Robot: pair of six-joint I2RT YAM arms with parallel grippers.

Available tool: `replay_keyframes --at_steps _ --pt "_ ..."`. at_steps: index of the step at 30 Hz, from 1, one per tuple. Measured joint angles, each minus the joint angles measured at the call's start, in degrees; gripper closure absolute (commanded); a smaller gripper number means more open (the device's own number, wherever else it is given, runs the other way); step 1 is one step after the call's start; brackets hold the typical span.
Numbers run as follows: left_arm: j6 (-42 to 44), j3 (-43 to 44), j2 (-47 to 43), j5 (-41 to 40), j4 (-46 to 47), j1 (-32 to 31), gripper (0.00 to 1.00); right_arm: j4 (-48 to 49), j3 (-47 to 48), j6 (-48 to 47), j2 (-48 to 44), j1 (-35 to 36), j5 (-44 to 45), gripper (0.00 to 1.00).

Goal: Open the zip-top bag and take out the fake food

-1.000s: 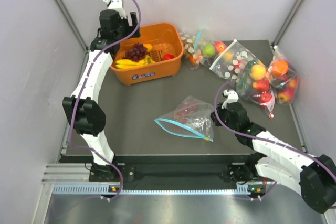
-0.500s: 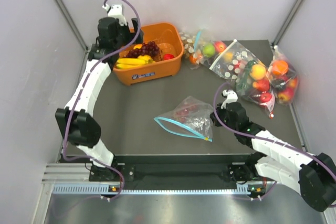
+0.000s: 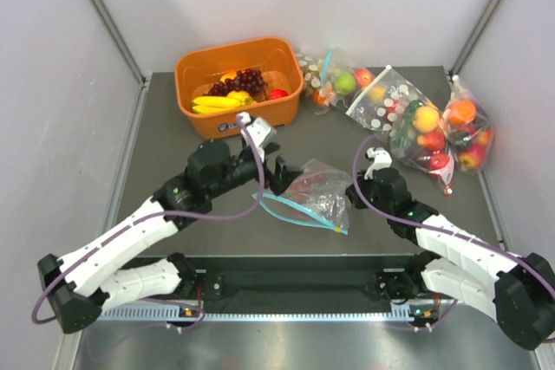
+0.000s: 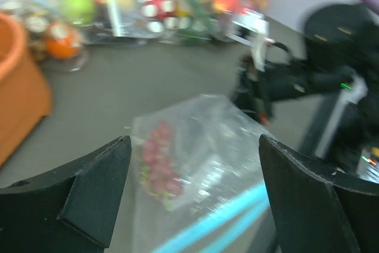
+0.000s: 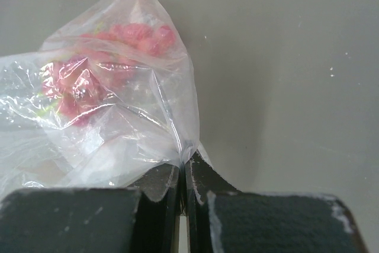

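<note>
The zip-top bag (image 3: 316, 190) lies crumpled in the middle of the dark table, its teal zip strip (image 3: 299, 217) facing the near edge. A pink-red cluster (image 5: 106, 69) shows through the plastic, also blurred in the left wrist view as the cluster (image 4: 159, 167). My right gripper (image 3: 351, 192) is shut on the bag's right corner, the plastic pinched between its fingers (image 5: 182, 167). My left gripper (image 3: 279, 175) stands open high above the table by the bag's left side, the bag (image 4: 201, 164) lying beyond its fingers (image 4: 194, 140). Yellow bananas (image 3: 217, 103) and dark grapes (image 3: 244, 82) lie in the orange basket.
The orange basket (image 3: 290, 97) stands at the back, left of centre. Bags of mixed fruit are piled at the back right: a dotted bag (image 3: 381, 97) and a bag of apples and oranges (image 3: 464, 132). Walls close in on three sides.
My left arm has swung from over the orange basket forward and right, still high above the table, to the bag's left side. My right gripper has kept its hold on the bag's corner.
</note>
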Motion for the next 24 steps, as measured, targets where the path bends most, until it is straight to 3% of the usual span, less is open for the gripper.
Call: replay_keyframes --at_steps 9,14,24 --pt "-3.43 -10.54 -11.13 10.84 1.77 -6.45 0.12 -0.09 0.22 0.07 -0.02 0.00 -0.26 1.00" --pt "-5.70 -16.59 -9.73 15.13 1.73 -7.39 0.22 -0.42 0.22 0.07 -0.07 0.00 -0.28 1.00" --pt "-6.73 -19.08 -4.81 15.72 2.86 -7.72 0.23 -1.25 0.22 0.09 -0.17 0.00 -0.48 1.00"
